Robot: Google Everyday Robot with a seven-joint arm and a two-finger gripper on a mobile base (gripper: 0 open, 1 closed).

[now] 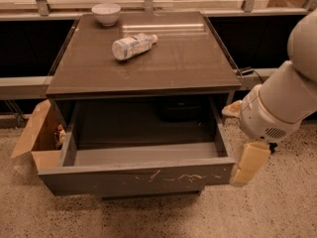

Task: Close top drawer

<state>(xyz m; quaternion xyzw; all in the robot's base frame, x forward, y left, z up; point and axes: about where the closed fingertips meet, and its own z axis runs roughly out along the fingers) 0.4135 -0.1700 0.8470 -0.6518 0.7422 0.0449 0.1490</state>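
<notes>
Tool (pixel 247 165) by top drawer (pixel 133 178) front's r. end, grip state can't tell | arm (pixel 285 100) cut off at edge

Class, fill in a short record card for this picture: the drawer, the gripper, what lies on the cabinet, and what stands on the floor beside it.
drawer: top drawer pulled out, pale scratches on its front
arm: gripper hangs low beside the drawer's right front corner; contact unclear
on the cabinet top: bottle lying on its side; bowl upright at the back left corner
floor: open cardboard box left of the cabinet
task status: drawer not yet closed
</notes>
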